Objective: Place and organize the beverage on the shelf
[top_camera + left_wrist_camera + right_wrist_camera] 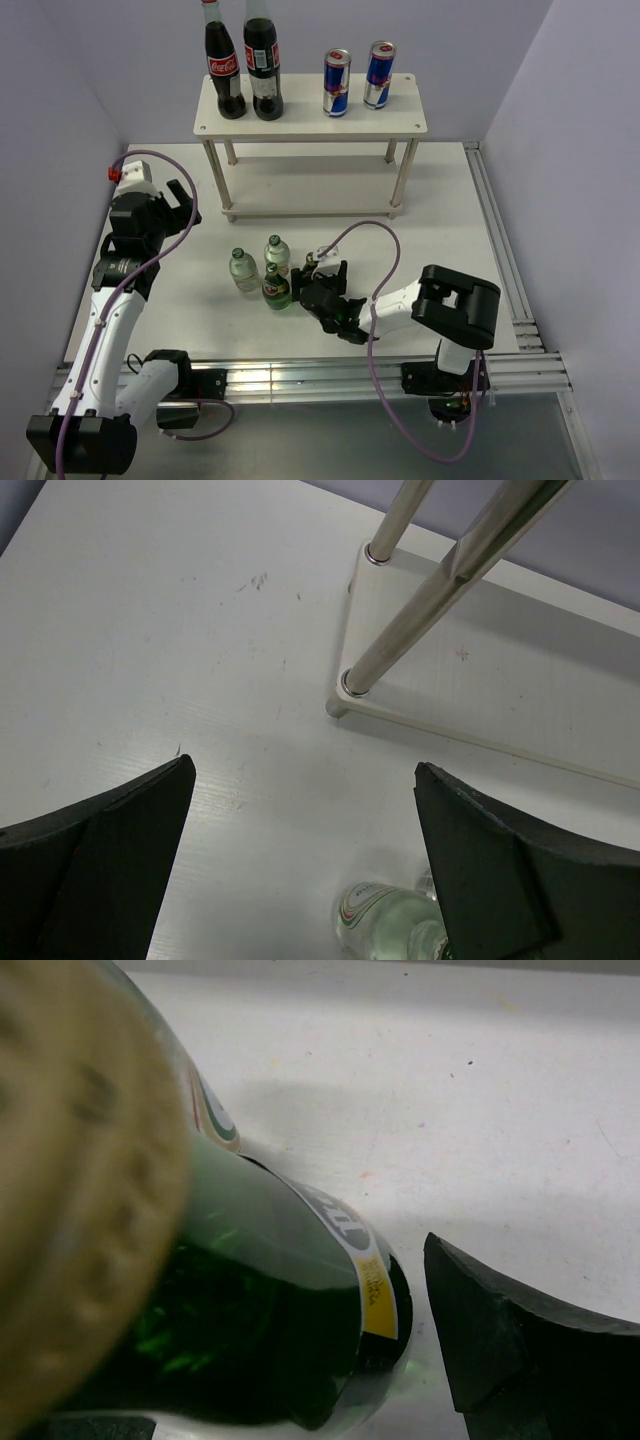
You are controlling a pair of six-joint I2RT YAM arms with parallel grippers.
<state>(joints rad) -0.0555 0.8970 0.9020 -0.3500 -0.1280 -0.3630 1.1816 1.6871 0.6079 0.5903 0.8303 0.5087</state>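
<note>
The cream shelf [300,112] stands at the back, with two blue-and-silver cans [336,83] [378,75] on its top board. Two clear bottles [243,270] [277,255] and a green bottle [276,288] stand on the table in front. My right gripper [318,287] is low beside them. In the right wrist view it [290,1360] is open around a green bottle [260,1310], with the right finger [500,1350] apart from the glass. My left gripper [165,205] is open and empty above the table. One clear bottle [385,920] shows below it.
Two tall cola bottles [225,70] [263,65] stand on the left of the shelf's top board. The shelf's lower board [480,690] and its metal legs [400,630] lie ahead of my left gripper. A rail [500,260] runs along the table's right edge.
</note>
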